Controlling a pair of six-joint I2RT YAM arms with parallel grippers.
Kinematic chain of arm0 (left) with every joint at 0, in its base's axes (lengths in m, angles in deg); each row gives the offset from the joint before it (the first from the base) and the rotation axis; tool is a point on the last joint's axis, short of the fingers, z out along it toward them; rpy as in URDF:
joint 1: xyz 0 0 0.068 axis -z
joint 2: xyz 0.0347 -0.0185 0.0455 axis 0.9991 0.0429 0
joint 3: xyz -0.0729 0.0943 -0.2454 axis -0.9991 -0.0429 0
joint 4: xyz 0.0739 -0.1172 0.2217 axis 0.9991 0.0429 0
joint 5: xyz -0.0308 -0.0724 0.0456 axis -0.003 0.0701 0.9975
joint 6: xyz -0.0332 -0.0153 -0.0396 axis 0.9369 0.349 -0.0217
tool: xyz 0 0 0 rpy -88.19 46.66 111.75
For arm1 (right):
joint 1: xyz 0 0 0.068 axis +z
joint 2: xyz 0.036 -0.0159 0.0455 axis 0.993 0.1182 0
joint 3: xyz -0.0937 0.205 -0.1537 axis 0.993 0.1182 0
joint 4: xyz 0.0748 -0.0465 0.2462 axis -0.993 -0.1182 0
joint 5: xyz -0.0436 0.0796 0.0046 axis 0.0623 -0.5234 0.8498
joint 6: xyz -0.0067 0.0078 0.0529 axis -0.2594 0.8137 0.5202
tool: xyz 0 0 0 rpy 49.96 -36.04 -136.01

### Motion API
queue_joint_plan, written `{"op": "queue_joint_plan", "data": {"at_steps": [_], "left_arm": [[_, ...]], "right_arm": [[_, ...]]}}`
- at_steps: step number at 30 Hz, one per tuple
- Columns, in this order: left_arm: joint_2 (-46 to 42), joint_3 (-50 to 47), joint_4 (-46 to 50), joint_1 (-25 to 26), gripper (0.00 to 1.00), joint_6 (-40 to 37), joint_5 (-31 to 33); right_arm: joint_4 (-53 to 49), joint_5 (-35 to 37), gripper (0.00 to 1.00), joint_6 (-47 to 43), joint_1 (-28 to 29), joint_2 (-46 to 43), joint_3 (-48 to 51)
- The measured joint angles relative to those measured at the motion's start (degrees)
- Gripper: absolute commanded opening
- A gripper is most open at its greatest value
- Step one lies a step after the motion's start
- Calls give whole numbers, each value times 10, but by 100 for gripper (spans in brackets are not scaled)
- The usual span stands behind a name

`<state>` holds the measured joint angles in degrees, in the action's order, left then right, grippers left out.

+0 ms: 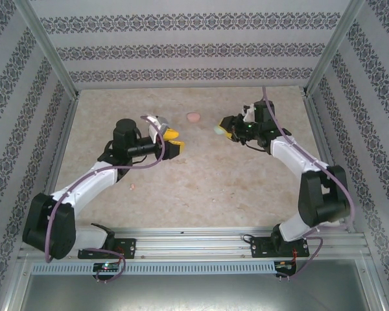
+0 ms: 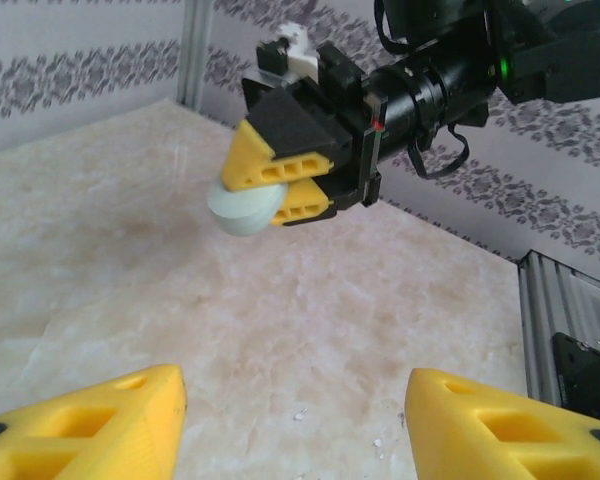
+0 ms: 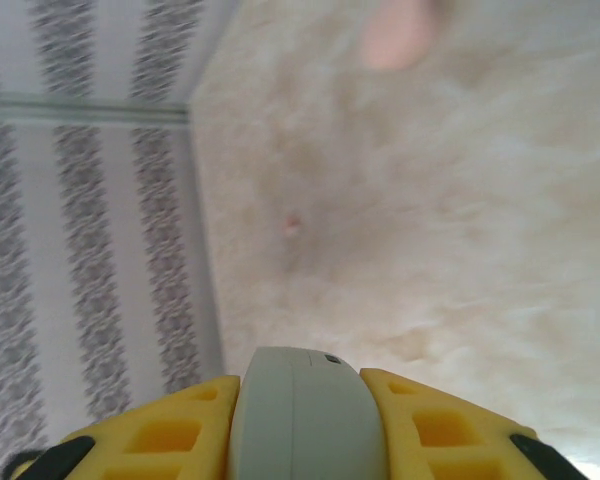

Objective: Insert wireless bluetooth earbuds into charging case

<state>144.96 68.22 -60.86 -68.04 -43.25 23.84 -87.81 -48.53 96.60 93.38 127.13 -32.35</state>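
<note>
While the mint case hangs in the air: the step in hand reads as presenting the case to the other arm, with no earbud being inserted yet.
Right gripper (image 1: 224,131): at about 1 o'clock from the table's middle in the top view, pointing toward 9 o'clock. Its yellow fingers are clamped on either side of the mint charging case (image 3: 305,420), which is held clear of the table (image 1: 201,194).
Mint charging case: a smooth oval body with a seam running round it. It looks shut, though I cannot be sure from these angles.
Left gripper (image 2: 295,400): at about 11 o'clock, facing the right gripper across a gap. Its fingers stand apart with nothing between them.
Pink case (image 1: 193,117): a small pink oval lying on the table at 12 o'clock, beyond and between the two grippers and touched by neither.
Pale pink earbud: a tiny pink speck (image 1: 132,187) at about 8 o'clock, well apart from both grippers, is likely one. It is too small to confirm.
Progress: early, by my reading, as nothing appears seated in either case.
Next move: the lid probably has to be opened first. That calls for the left gripper to cross the gap and catch the lid's edge while the right gripper keeps the body steady. After that comes a very fine pinch on a bud from the table.
</note>
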Motion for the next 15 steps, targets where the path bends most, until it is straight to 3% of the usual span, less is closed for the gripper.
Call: {"op": "queue_joint_plan", "data": {"at_steps": [5,15], "left_arm": [[59,61,45,0,54,-1,29],[73,52,48,0,56,-26,87]], "right_arm": [[-41,6,21,-60,-27,120,-35],[-35,-31,26,-100,-33,281,-120]]}}
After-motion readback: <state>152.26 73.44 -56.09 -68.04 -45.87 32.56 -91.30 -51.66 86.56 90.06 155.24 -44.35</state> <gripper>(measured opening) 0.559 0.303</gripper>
